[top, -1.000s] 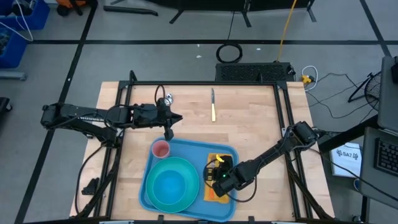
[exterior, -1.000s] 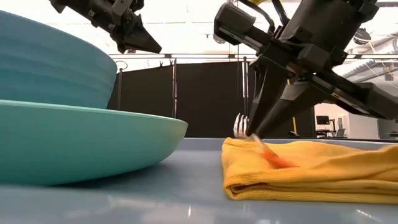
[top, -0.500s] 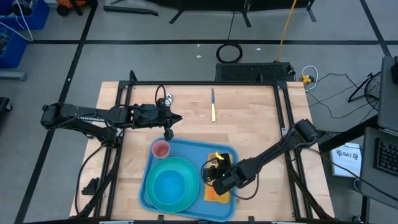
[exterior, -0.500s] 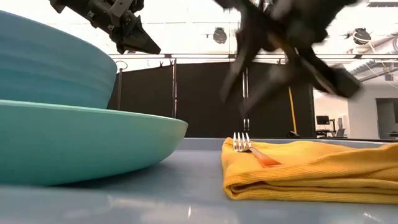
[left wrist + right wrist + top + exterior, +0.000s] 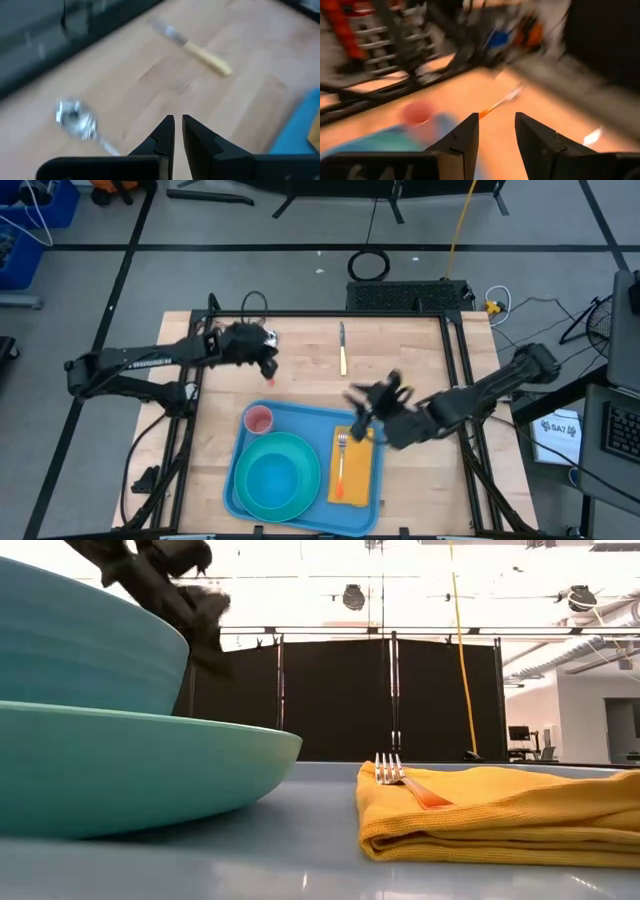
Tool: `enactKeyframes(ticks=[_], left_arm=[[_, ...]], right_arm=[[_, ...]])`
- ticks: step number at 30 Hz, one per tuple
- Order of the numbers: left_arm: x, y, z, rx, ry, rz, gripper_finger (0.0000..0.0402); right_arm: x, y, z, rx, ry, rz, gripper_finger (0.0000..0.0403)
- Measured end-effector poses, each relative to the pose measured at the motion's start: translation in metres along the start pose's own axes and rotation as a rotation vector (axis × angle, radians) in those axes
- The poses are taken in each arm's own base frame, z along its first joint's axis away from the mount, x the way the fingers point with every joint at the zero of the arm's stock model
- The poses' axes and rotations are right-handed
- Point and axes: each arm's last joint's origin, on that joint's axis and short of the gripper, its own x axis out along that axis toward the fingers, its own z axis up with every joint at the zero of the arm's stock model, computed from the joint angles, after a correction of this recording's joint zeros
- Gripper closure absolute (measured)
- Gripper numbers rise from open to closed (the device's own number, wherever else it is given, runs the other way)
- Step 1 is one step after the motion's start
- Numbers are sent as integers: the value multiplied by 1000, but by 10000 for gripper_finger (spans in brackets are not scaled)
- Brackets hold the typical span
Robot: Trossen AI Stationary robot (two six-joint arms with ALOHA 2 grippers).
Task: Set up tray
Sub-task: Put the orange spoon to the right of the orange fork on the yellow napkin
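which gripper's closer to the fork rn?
Right. The right gripper hangs open just beyond the tray's far edge, well up and away from the fork lying on the napkin. The left gripper is shut, over bare table near the spoon.

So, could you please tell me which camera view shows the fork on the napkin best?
The high view: the whole fork lies lengthwise on the napkin. The low view shows mostly its tines end-on. Neither wrist view shows it.
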Motion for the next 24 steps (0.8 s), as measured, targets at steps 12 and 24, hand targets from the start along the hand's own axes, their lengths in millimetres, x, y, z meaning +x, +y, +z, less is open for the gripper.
enactKeyframes(ticks=[12,24], left_arm=[[69,51,-14,-482,361,-6,360],[64,37,7,-599,493,316,360]], right_arm=[[-9,-109,-14,-234,-146,-220,287],[-18,-160,-89,-104,-424,-32,289]])
